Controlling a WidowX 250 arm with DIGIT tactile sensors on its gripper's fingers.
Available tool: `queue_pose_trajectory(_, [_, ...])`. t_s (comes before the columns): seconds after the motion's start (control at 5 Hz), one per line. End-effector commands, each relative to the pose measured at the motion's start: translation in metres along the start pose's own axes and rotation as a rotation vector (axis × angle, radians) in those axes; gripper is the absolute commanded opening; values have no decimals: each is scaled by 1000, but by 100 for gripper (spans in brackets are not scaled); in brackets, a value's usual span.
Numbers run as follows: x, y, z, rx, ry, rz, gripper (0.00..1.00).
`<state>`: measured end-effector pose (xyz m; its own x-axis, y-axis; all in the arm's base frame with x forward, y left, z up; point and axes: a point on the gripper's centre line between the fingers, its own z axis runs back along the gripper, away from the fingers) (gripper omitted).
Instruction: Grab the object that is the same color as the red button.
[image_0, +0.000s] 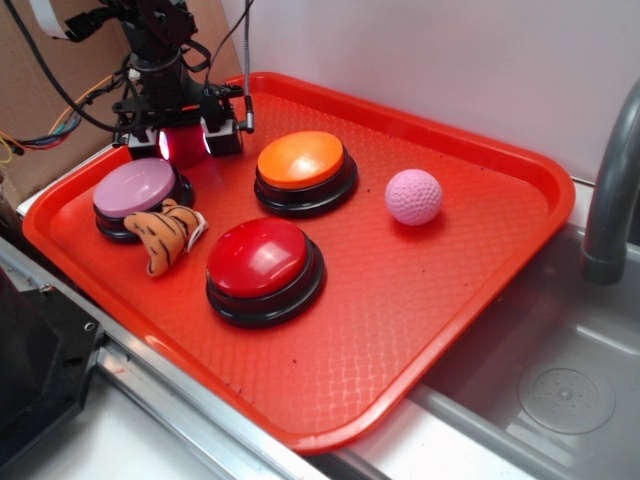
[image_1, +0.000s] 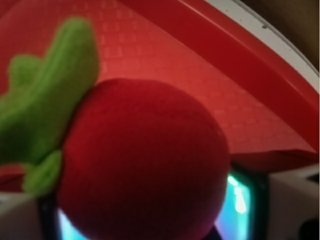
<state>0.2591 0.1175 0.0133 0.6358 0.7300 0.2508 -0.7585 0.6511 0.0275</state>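
exterior view shows the claw (image_0: 184, 143) at the far left corner of the red tray (image_0: 480, 160), its two pads still open around the red plush fruit (image_0: 181, 146), which sits between them. wrist view fills with that same fruit (image_1: 145, 165), green leafy stem (image_1: 45, 100) off to the claw's left, tray floor beyond it; i cannot tell whether it is lifted or touching the tray. just in front of the claw lie the pink button (image_0: 135, 190) and the plush tiger (image_0: 168, 236); further out are the red button (image_0: 262, 258), the orange button (image_0: 302, 160) and the pink dimpled ball (image_0: 414, 196).

risk, as i judge it: the fruit is soft and round, so a shallow pinch could let it squeeze out on the lift, or the grip could catch mostly fuzz and drop it.
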Motion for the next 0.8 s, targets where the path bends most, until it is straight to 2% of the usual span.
queue_pose_trajectory(0.0, [20, 6, 14, -31, -47, 1, 0])
queue_pose_trajectory(0.2, [18, -5, 45, -38, -30, -121, 0])
queue_pose_trajectory(0.4, [5, -18, 83, -104, 4, -295, 0])
queue_pose_trajectory(0.6, [-23, -31, 124, -202, 47, -458, 0])
